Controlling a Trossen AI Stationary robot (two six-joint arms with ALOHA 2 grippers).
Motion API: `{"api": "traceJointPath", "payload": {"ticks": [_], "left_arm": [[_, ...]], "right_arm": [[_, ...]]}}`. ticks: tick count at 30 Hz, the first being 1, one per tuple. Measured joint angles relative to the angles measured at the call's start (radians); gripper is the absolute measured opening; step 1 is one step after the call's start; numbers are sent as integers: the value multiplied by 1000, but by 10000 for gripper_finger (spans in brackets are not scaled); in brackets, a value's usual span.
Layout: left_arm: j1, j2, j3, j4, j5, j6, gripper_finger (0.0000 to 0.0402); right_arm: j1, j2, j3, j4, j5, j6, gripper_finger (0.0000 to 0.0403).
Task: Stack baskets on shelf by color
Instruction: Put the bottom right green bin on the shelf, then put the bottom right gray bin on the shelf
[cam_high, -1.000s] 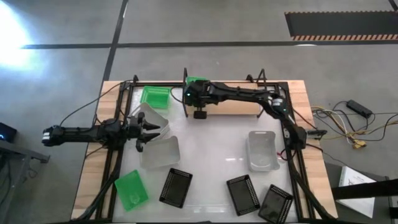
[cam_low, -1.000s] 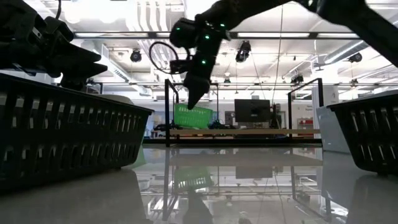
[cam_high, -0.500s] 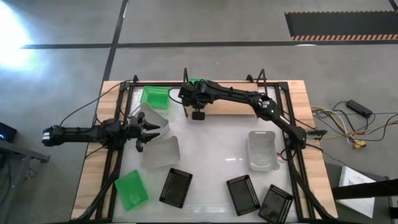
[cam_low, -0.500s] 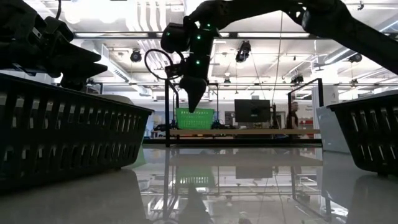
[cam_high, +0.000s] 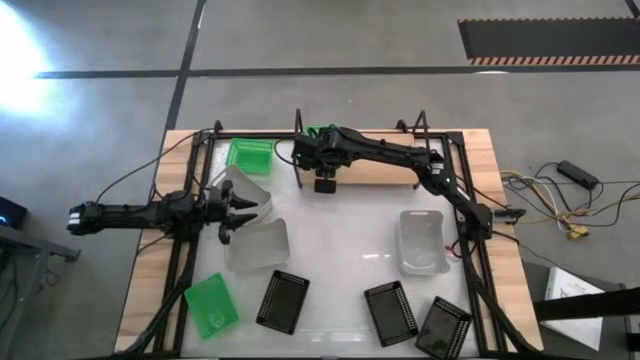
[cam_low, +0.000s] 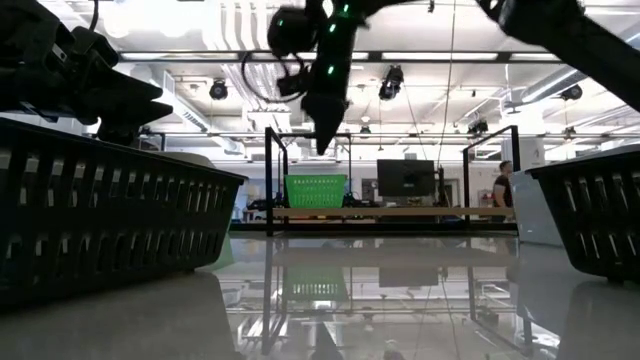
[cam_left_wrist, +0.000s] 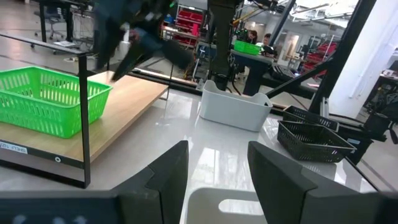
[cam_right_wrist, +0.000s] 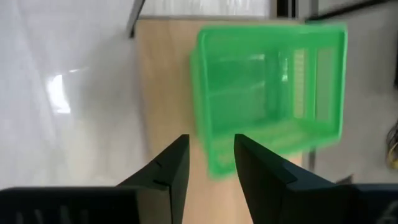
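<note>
Step in hand: a green basket (cam_right_wrist: 268, 93) stands on the shelf (cam_high: 372, 170), at its left end; the right gripper (cam_right_wrist: 208, 163) hangs above it, jaws parted and empty, so the placement appears finished.
Right arm: stretched across the shelf from the table's right side; in the low view the basket (cam_low: 315, 191) sits squarely on the plank, clear of the fingers.
Left gripper (cam_left_wrist: 214, 168): near the table's left edge, over a white basket (cam_high: 256, 243); jaws apart, holding nothing.
Next move: probably fetching another green basket (cam_high: 249, 155), the one just beside the shelf's left post, to nest it in the first; this calls for a grip on a thin rim and a level descent.
Remaining stock: one green basket (cam_high: 211, 305) and three black mesh baskets (cam_high: 283, 300) along the front edge; a white basket (cam_high: 421, 241) at the right.
Materials: green and black baskets are perforated, slatted plastic with tapered walls; white ones are smooth and opaque, perhaps slightly larger.
Shelf: pale wooden plank in a black rod frame.
Table (cam_high: 340, 250): glossy white, reflective.
</note>
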Motion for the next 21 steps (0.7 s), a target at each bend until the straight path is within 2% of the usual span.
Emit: {"api": "traceJointPath", "payload": {"ticks": [3,5,8,14,18,21], "left_arm": [[0,0,0,0,0,0,152],[0,0,0,0,0,0,152],[0,0,0,0,0,0,152],[0,0,0,0,0,0,152],[0,0,0,0,0,0,152],[0,0,0,0,0,0,152]], "right_arm": [[38,-62,-50,-80,-2,106,120],[83,-123,-128,-106,0,187,120],[182,-247,-309,-71,18,294,120],[432,-540,-717,48,138,573,120],[564,-703,-884,67,111,767,121],[616,-802,-953,66,29,863,121]]}}
